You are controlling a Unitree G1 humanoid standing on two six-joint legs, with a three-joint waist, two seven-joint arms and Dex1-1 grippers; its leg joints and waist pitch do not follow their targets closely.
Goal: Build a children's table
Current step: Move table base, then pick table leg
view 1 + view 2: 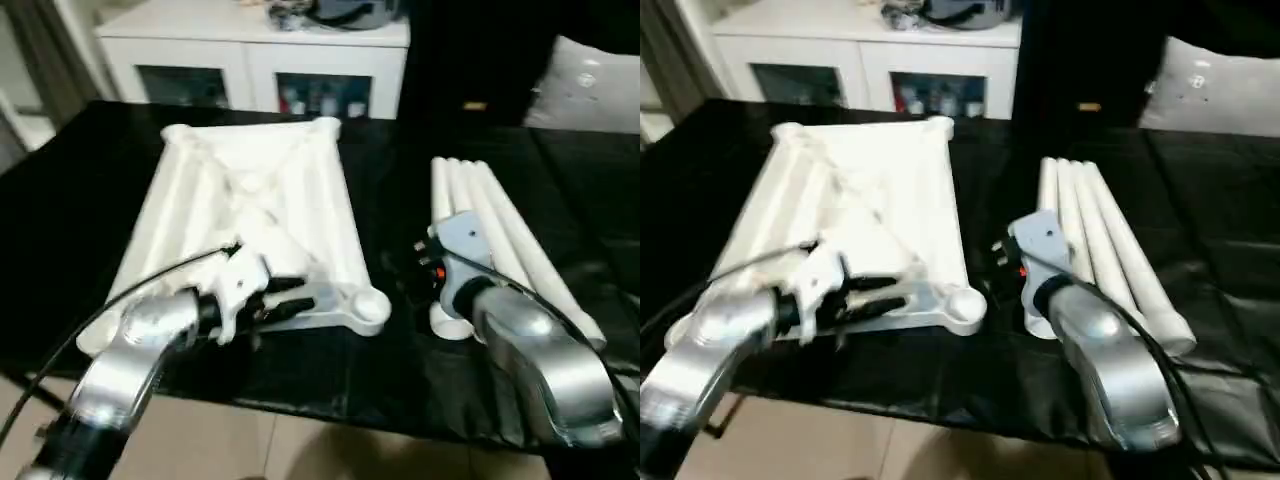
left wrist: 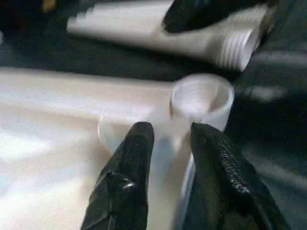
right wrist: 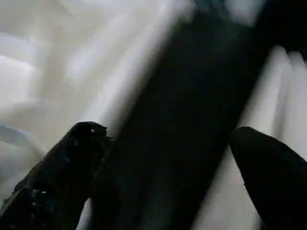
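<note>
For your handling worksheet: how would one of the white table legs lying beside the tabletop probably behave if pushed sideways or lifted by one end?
The legs are round, so a sideways push would likely roll one. They taper, so it would probably curve rather than roll straight. The smooth plastic looks rigid, so lifted by one end it should stay straight, though it might slip.

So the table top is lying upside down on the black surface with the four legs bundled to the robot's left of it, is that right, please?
Not quite: the four legs lie to the robot's right of the table top, not its left, as the left eye view shows. The rest holds: the top lies underside up on the black surface, ribs and corner sockets facing upward.
</note>
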